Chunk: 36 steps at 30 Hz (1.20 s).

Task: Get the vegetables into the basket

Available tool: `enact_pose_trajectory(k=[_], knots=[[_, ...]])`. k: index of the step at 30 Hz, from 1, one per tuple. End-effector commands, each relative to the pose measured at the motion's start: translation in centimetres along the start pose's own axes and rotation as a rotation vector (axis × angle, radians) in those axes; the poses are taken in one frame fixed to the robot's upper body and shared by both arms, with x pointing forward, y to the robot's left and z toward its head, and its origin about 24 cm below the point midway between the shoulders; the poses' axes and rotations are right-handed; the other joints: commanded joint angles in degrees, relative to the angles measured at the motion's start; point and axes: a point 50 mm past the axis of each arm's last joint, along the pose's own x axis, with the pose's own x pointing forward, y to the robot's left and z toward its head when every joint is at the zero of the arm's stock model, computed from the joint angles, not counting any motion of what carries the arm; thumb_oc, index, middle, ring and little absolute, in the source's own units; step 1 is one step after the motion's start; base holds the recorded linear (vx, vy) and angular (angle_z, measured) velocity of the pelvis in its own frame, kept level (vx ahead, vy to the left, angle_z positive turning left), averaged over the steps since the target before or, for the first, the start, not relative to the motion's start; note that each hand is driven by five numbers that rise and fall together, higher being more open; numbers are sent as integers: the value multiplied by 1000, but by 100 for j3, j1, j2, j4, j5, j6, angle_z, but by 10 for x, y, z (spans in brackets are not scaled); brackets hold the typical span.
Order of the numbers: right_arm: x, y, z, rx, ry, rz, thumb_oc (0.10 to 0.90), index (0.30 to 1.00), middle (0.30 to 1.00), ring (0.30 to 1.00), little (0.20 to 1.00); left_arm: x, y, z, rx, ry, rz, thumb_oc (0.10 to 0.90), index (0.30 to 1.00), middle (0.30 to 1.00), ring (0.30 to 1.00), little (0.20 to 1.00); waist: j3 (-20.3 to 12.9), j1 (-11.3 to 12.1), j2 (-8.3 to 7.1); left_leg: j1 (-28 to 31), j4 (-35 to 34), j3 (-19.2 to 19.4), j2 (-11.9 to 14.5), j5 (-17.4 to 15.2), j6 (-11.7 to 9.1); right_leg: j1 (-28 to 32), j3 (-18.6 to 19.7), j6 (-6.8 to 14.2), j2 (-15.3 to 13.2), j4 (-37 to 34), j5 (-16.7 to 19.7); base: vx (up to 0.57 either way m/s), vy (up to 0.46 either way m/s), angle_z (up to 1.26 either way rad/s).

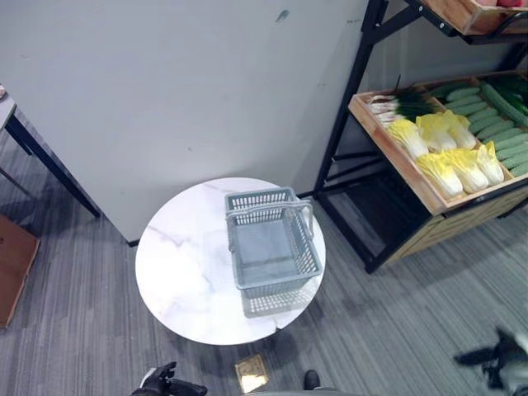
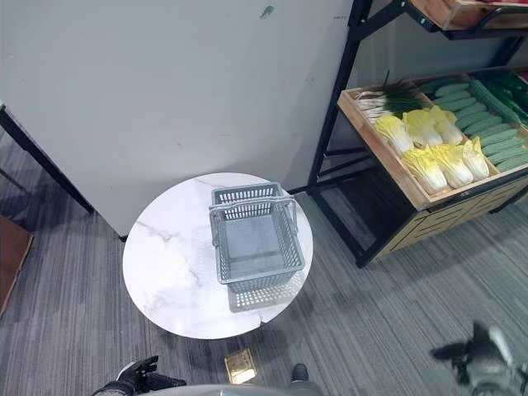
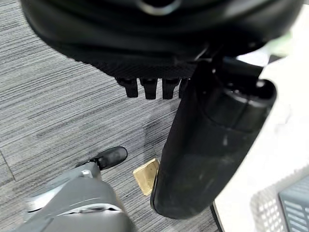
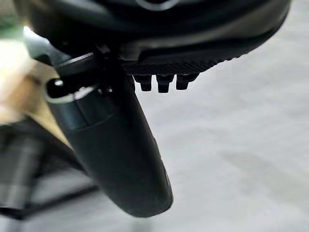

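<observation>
On the round white marble table (image 1: 177, 272) a grey plastic basket (image 1: 272, 252) was set upright toward the edge nearer the shelf, its handles raised and its inside bare, so that it could be loaded from above. Well apart from it, the vegetables were laid out in a slanted wooden crate (image 1: 396, 157) on the black rack (image 1: 346, 124): yellow-white cabbages (image 1: 452, 157) in the middle, green cucumbers (image 1: 495, 124) beside them and spring onions (image 1: 396, 105) at the far end, tilted forward for easy reach. The left hand (image 1: 169, 383) was held low near the table's front edge, its fingers (image 3: 149, 88) relaxed and nothing held. The right hand (image 2: 483, 359) was carried low on the shelf side, likewise slack and empty. No vegetable had yet been moved, so the task was judged to be at its start.
</observation>
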Motion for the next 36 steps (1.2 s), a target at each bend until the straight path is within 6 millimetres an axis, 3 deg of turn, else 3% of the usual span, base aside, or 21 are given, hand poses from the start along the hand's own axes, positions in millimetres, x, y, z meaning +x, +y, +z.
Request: enact_pose_trajectory(k=[1, 2, 3, 4, 5, 6, 8, 9, 10, 12, 13, 15, 16, 17, 18, 19, 21, 22, 29, 36], knots=[[-4, -8, 97, -54, -424, -147, 900, 1000, 1000, 1000, 1000, 3, 6, 20, -20, -68, 51, 900, 1000, 1000, 1000, 1000, 275, 261, -249, -111, -25, -228, -20, 111, 23, 37, 15, 126, -248, 144, 504, -52, -28, 17], [-14, -13, 134, -83, -578, -172, 900, 1000, 1000, 1000, 1000, 3, 4, 20, -13, -69, 51, 900, 1000, 1000, 1000, 1000, 272, 307, -260, -149, -25, -279, -25, 126, 18, 46, -38, 131, -253, 132, 498, -26, -18, 27], [-14, -13, 134, -84, -579, -173, 900, 1000, 1000, 1000, 1000, 3, 4, 20, -14, -69, 51, 900, 1000, 1000, 1000, 1000, 274, 299, -259, -148, -25, -285, -25, 126, 18, 51, -45, 131, -253, 131, 497, -12, -28, 27], [-32, -10, 177, -132, -769, -169, 900, 1000, 1000, 1000, 1000, 3, 1, 20, -1, -72, 45, 900, 1000, 1000, 1000, 1000, 278, 378, -276, -192, -25, -343, -18, 157, 12, 69, -117, 131, -260, 116, 488, -16, -41, 34], [-47, -5, 202, -164, -896, -148, 900, 1000, 1000, 1000, 1000, 3, 0, 20, 9, -72, 44, 900, 1000, 1000, 1000, 1000, 284, 447, -289, -255, -25, -395, -7, 194, 1, 71, -198, 136, -262, 100, 484, -16, -41, 29], [-47, -5, 202, -164, -896, -148, 900, 1000, 1000, 1000, 1000, 3, 0, 20, 9, -72, 44, 900, 1000, 1000, 1000, 1000, 283, 444, -288, -256, -25, -398, -7, 195, 1, 72, -201, 136, -262, 99, 484, -15, -31, 32], [-64, 6, 232, -164, -1023, -110, 900, 1000, 1000, 1000, 1000, 3, 1, 23, 51, -77, 45, 900, 1000, 1000, 1000, 1000, 301, 511, -287, -318, -25, -451, -3, 227, -10, 78, -289, 134, -261, 84, 474, -13, -18, 30], [-64, 6, 232, -164, -1023, -110, 900, 1000, 1000, 1000, 1000, 3, 1, 23, 51, -77, 45, 900, 1000, 1000, 1000, 1000, 301, 511, -287, -318, -25, -451, -3, 227, -10, 78, -290, 134, -261, 84, 474, -4, -23, 20], [-77, 16, 252, -127, -1101, -68, 900, 1000, 1000, 1000, 1000, 4, -1, 28, 89, -96, 41, 900, 1000, 1000, 1000, 1000, 319, 568, -285, -369, -25, -501, 2, 248, -19, 68, -333, 129, -262, 77, 470, -24, -27, 21], [-83, 20, 261, -143, -1136, -46, 900, 1000, 1000, 1000, 1000, 4, -2, 28, 91, -98, 40, 900, 1000, 1000, 1000, 1000, 344, 616, -288, -429, -25, -550, 1, 273, -27, 53, -384, 128, -264, 75, 474, -44, -32, 26], [-98, 38, 286, -115, -1207, 28, 900, 1000, 1000, 1000, 1000, 4, -3, 33, 74, -112, 46, 900, 1000, 1000, 1000, 1000, 415, 743, -280, -563, -25, -634, 6, 338, -40, 15, -490, 125, -274, 66, 474, -54, -35, 17], [-106, 46, 300, -139, -1240, 51, 900, 1000, 1000, 1000, 1000, 5, -4, 40, 62, -133, 43, 900, 1000, 1000, 1000, 1000, 479, 804, -274, -652, -25, -695, 17, 383, -51, -21, -551, 122, -273, 70, 472, 2, -28, 16], [-122, 74, 321, -181, -1279, 168, 900, 1000, 1000, 1000, 1000, -11, 75, 166, 55, -309, 205, 900, 1000, 1000, 1000, 1000, 328, 532, -259, -638, -25, -587, 53, 379, -102, -51, -471, 129, -228, 67, 499, 66, -7, 17], [-134, 78, 323, -174, -1329, 159, 900, 1000, 1000, 1000, 1000, 6, 25, 93, 50, -202, 124, 900, 1000, 1000, 1000, 1000, 418, 614, -310, -613, -25, -559, 66, 349, -87, -50, -464, 112, -232, 69, 484, 75, -1, 18], [-134, 78, 323, -175, -1329, 160, 900, 1000, 1000, 1000, 1000, 6, 25, 93, 51, -201, 123, 900, 1000, 1000, 1000, 1000, 396, 608, -312, -635, -25, -561, 63, 357, -86, -71, -465, 112, -236, 69, 489, -45, -34, 4], [-134, 81, 320, -139, -1333, 157, 900, 1000, 1000, 1000, 1000, 8, -7, 55, 83, -127, 56, 900, 1000, 1000, 1000, 1000, 477, 753, -362, -673, -25, -615, 78, 374, -81, -77, -484, 89, -224, 64, 471, -51, -59, -21], [-121, 55, 328, -166, -1288, 77, 900, 1000, 1000, 1000, 1000, 5, -20, 34, 83, -111, 21, 900, 1000, 1000, 1000, 1000, 554, 958, -387, -870, -25, -757, 61, 453, -86, -152, -607, 88, -234, 57, 476, -102, -92, -4], [-122, 46, 337, -144, -1291, 44, 900, 1000, 1000, 1000, 1000, 5, -23, 34, 77, -126, 11, 900, 1000, 1000, 1000, 1000, 655, 1053, -353, -990, -25, -857, 44, 515, -87, -203, -685, 92, -233, 61, 491, -91, -61, 31], [-123, 44, 352, -193, -1288, -26, 900, 1000, 1000, 1000, 1000, 6, -24, 53, 88, -192, 17, 900, 1000, 1000, 1000, 1000, 821, 1188, -283, -1156, -25, -963, 34, 597, -89, -303, -772, 74, -229, 41, 514, -33, -11, 16], [-105, 30, 353, -227, -1180, -90, 900, 1000, 1000, 1000, 1000, 5, -27, 68, 86, -248, 8, 900, 1000, 1000, 1000, 1000, 940, 1271, -260, -1327, -25, -1070, 33, 662, -106, -401, -853, 66, -231, 15, 532, -9, -4, 3]])
